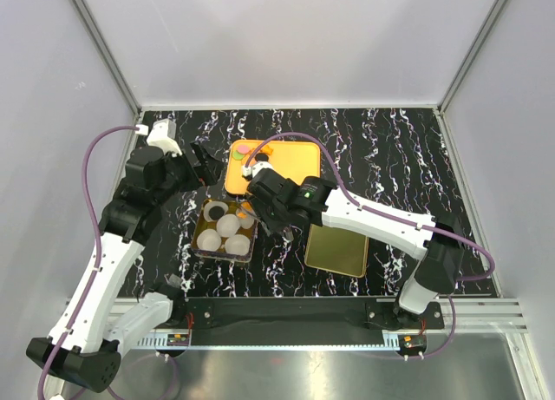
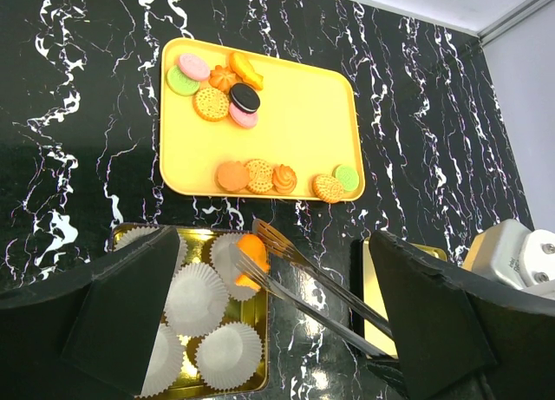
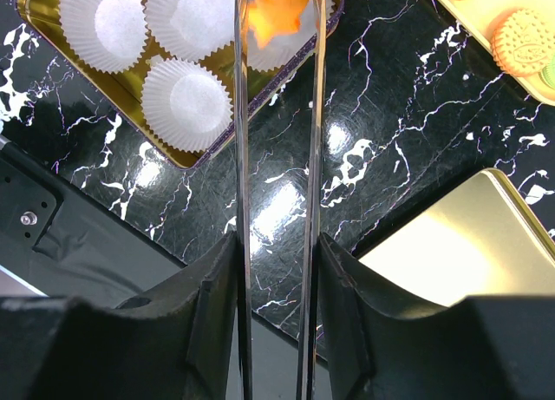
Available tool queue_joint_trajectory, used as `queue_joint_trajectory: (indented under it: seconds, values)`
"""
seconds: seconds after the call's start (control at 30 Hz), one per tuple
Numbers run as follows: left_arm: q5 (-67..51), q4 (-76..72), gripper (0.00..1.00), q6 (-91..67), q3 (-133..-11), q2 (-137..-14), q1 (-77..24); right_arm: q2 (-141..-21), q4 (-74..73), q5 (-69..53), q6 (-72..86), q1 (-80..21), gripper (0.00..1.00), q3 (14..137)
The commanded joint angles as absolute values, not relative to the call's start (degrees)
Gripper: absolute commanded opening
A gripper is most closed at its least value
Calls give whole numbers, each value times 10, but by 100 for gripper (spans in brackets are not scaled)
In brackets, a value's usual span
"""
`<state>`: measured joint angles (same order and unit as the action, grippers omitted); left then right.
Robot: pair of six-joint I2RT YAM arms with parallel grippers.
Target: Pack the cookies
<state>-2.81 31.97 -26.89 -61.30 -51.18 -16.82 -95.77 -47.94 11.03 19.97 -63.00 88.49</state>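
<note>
Over a corner paper cup (image 2: pixel 224 277) of the gold tin (image 3: pixel 186 161), right gripper (image 3: pixel 277 252) clamps tongs (image 3: pixel 241 114) pinching an orange cookie (image 3: pixel 276 9), partly cropped; cup contact indeterminate. Beside the tin, left gripper (image 2: pixel 277 304) spread wide, empty. Other cookies (image 2: pixel 244 96) on tray (image 2: pixel 295 114) beyond the tin.

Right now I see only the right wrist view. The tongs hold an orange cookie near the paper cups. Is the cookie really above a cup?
Observer: Yes. In the left wrist view the orange cookie in the tongs is over the paper cup at the corner of the box nearest the tray.
Operator: Is any cup already filled?
Observer: One. The top view shows a black cookie in the cup at the box's far left corner.
</note>
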Motion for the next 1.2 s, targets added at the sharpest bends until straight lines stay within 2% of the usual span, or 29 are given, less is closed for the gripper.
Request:
queue_joint_trajectory:
  seconds: [0.0,0.37,0.67,1.17]
  values:
    - [-32,288,99,-267,-613,-509,-169,-958,-468,114,203,-638,46,889]
    - [-34,287,99,-267,-613,-511,-169,-941,-486,160,190,-629,50,905]
    - [-39,285,99,-266,-616,-512,-169,-869,-478,125,172,-483,50,842]
    - [-41,285,99,-267,-613,-514,-166,-968,-436,69,147,-454,50,867]
